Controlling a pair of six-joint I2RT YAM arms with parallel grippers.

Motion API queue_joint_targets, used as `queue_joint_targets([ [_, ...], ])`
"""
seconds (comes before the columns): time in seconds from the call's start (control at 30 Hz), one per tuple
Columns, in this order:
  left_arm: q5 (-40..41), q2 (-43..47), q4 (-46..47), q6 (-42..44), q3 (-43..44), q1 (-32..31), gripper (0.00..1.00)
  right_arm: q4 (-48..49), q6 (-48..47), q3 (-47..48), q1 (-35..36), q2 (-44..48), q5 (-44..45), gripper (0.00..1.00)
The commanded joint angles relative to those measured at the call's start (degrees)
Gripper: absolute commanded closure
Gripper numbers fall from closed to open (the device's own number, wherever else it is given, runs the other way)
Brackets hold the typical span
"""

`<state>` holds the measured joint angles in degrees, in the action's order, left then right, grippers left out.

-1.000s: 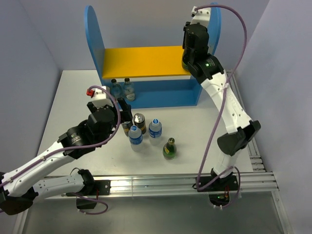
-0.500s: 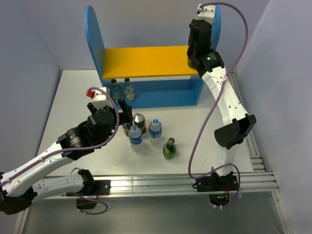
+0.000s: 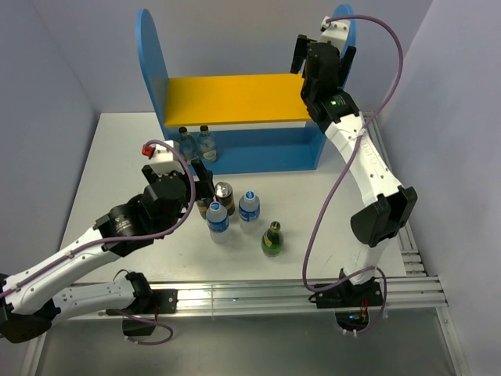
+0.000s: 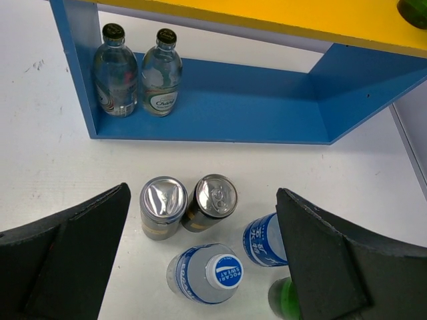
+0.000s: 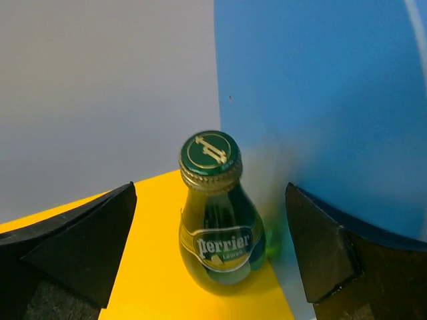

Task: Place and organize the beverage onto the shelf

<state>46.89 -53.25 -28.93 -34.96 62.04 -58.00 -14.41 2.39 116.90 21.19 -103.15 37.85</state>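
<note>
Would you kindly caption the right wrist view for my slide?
Green bottle upright on yellow board beside blue panel, right gripper open.

The right gripper is letting go. Closed a moment ago, its fingers are now standing wide apart on either side of the green bottle. The bottle is standing free at the right end of the yellow board of the shelf, close beside the blue side panel. The right arm is drawing its hand back from the bottle and shifting it slightly toward that panel.
</note>
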Motion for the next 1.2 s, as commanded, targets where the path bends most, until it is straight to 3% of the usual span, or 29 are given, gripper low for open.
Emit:
queue_joint_targets([
  [0.0,1.4,-0.1,-0.3,0.2,0.3,-0.4,0.02,2.5,2.0,-3.5,-0.7,7.7,2.4,0.0],
  [0.3,2.0,0.0,-0.6,0.2,0.4,-0.4,0.02,2.5,10.4,-26.4,2.9,27.0,0.7,0.0],
  [0.43,2.1,-0.1,-1.0,0.1,0.5,-0.4,0.02,3.6,9.0,-38.8,11.5,36.7,4.8,0.0],
  [0.57,2.0,-0.2,-0.3,0.2,0.0,-0.4,0.02,5.2,11.0,-55.9,29.5,48.5,8.5,0.0],
  [0.63,2.1,-0.4,-0.1,0.1,-0.2,-0.4,0.02,3.6,17.0,-61.1,35.6,53.4,12.1,0.0],
  [0.67,2.2,-0.6,-0.2,0.0,0.0,-0.4,0.01,2.6,19.3,-65.1,41.2,54.5,14.1,0.0],
  [0.83,1.8,-1.4,0.3,-0.2,-0.4,-0.4,0.01,-10.1,36.9,-70.8,56.0,53.7,24.0,0.0],
  [1.0,1.1,-1.7,1.0,0.0,-0.8,-0.4,0.01,-16.4,48.6,-71.3,58.8,48.2,25.0,0.0],
  [1.17,1.3,-1.7,-0.1,-0.5,-0.5,-0.4,0.01,-17.9,54.1,-73.7,59.0,45.7,24.3,0.01],
])
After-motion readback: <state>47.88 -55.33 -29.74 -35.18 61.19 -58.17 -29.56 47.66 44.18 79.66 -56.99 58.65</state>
